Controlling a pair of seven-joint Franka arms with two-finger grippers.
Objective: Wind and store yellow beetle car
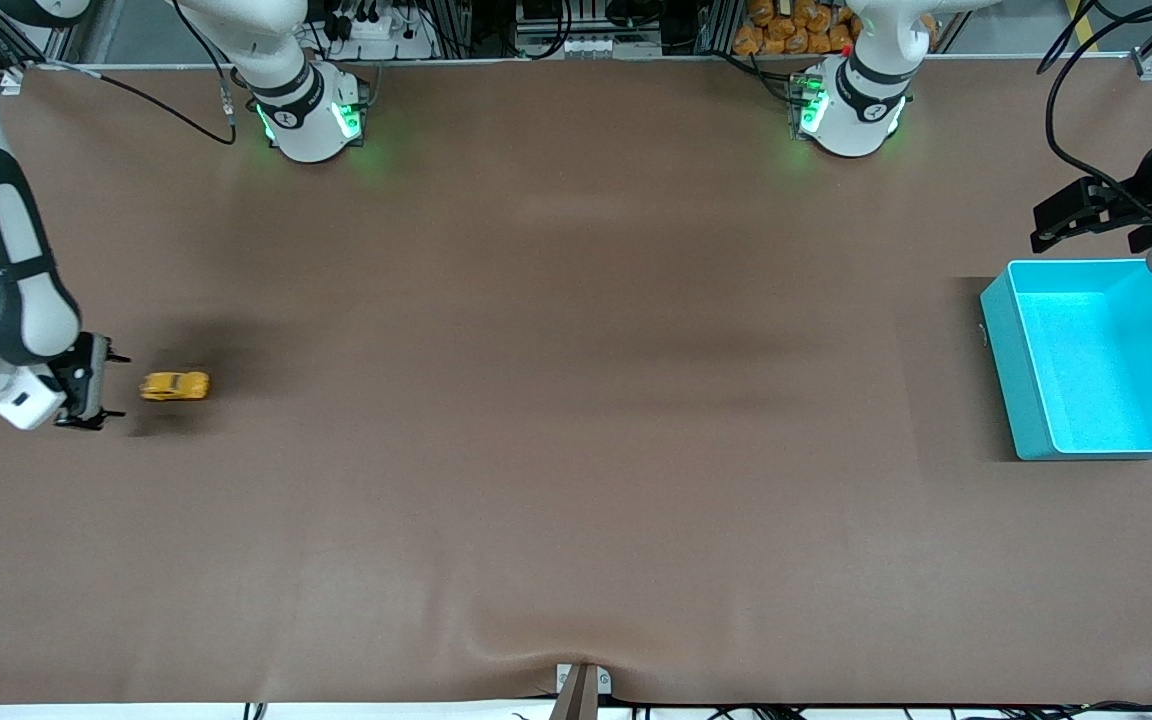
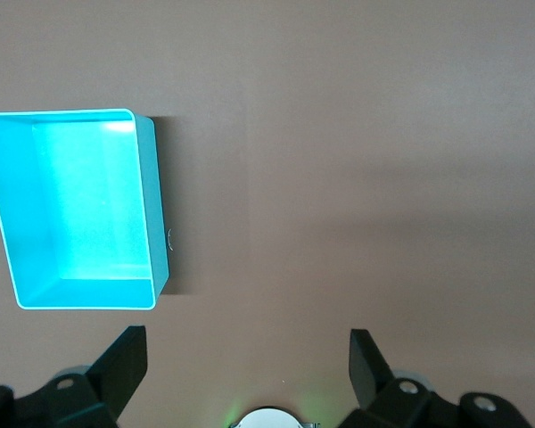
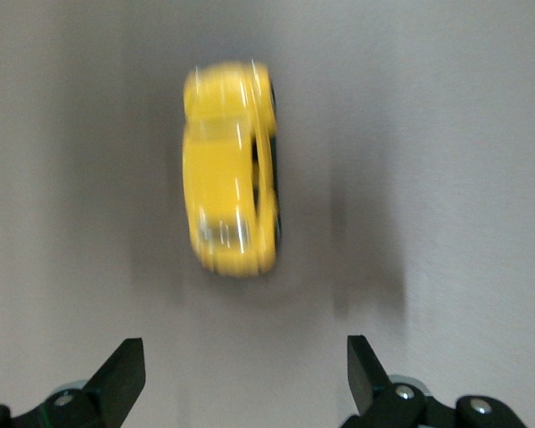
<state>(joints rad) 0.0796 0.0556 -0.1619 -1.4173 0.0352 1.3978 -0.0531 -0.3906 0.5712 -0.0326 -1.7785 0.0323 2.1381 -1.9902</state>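
Note:
The yellow beetle car sits on the brown table at the right arm's end, its outline smeared. My right gripper is low beside the car, a short gap from it, open with nothing between its fingers. The turquoise bin stands empty at the left arm's end. My left gripper hangs open and empty by the bin's edge farthest from the front camera.
The two arm bases stand along the table's edge farthest from the front camera. A metal bracket pokes up at the nearest edge, where the brown cloth is wrinkled.

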